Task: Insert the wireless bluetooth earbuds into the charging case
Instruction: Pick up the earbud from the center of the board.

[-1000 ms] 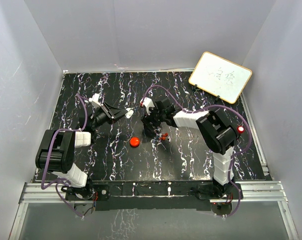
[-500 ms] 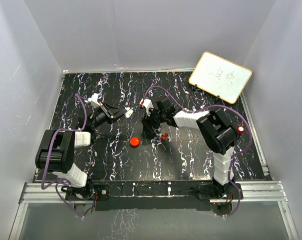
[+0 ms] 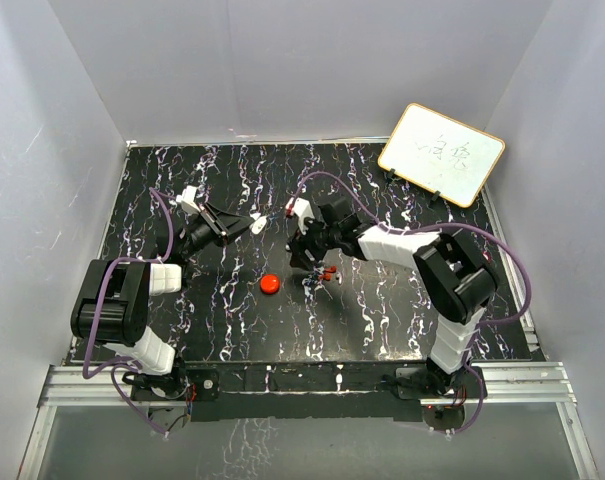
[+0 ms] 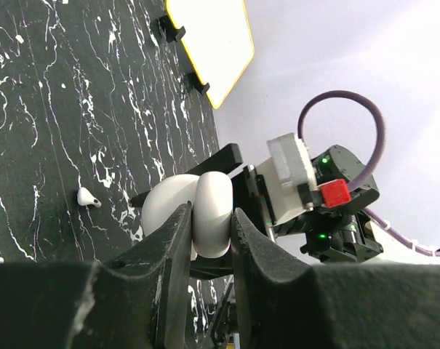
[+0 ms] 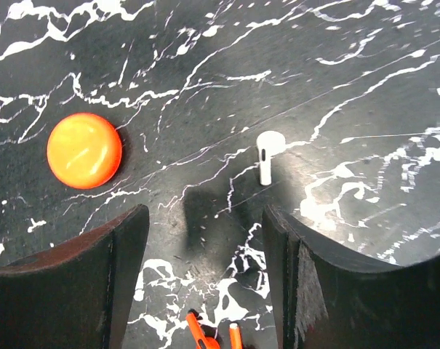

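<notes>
The charging case [image 4: 205, 211] is a white rounded shell standing open in two halves, and my left gripper [image 4: 211, 214] is shut on it, holding it above the table at the left [image 3: 254, 225]. One white earbud [image 5: 265, 155] with a short stem lies on the black marbled table; the left wrist view also shows this earbud [image 4: 86, 196]. My right gripper [image 5: 205, 218] hangs open low over the table at mid-table [image 3: 304, 258]. The earbud lies just beyond its fingertips, nearer the right finger [image 5: 281, 240]. Nothing is between its fingers.
A round red-orange puck [image 5: 84, 150] lies left of the right gripper [image 3: 270, 284]. Two small orange pieces [image 5: 205, 334] [image 3: 327, 272] lie under the right gripper's wrist. A yellow-framed whiteboard [image 3: 441, 153] stands at the back right. Grey walls enclose the table.
The right arm has stretched out, its elbow swinging right, and its jaws have narrowed a little while staying open. The left gripper and case have not moved.
</notes>
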`<state>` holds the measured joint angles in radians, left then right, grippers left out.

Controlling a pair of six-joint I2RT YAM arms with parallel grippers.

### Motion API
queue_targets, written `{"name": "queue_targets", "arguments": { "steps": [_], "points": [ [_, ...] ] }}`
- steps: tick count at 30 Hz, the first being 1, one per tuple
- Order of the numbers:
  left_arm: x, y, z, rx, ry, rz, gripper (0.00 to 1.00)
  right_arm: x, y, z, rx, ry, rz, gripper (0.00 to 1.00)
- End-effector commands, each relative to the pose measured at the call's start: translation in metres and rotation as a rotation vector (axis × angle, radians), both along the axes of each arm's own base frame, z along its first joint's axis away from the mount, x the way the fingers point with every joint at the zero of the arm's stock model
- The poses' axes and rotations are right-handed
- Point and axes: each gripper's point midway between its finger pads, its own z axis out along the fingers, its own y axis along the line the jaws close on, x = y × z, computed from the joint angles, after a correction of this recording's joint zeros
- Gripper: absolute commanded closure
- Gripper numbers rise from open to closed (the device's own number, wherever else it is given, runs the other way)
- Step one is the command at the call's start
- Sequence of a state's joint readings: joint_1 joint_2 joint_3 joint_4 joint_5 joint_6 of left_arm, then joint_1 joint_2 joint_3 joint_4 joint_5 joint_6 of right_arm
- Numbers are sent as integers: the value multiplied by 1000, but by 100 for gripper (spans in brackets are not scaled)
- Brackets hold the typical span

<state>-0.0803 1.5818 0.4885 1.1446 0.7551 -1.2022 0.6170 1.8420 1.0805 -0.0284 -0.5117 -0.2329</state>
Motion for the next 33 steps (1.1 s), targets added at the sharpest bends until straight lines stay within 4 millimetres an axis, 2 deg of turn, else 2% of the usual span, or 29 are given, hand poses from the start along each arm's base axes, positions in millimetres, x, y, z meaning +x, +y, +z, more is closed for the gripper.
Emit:
{"name": "queue_targets", "arguments": {
  "steps": [1,9,19,23,33],
  "points": [
    [-4,0,12,-12,-50,-16,100,35,1,49,66,-151,-137,39],
    [-5,0,10,-15,-42,-18,100,47,8,35,22,-122,-112,37],
    [-4,2,9,-21,-30,-15,100,50,6,26,-16,-113,-130,47],
    [-3,2,15,-36,-54,-18,100,50,5,19,-31,-105,-134,51],
    [-3,1,15,-39,-54,-21,100,48,10,6,-40,-78,-131,55]
  ]
}}
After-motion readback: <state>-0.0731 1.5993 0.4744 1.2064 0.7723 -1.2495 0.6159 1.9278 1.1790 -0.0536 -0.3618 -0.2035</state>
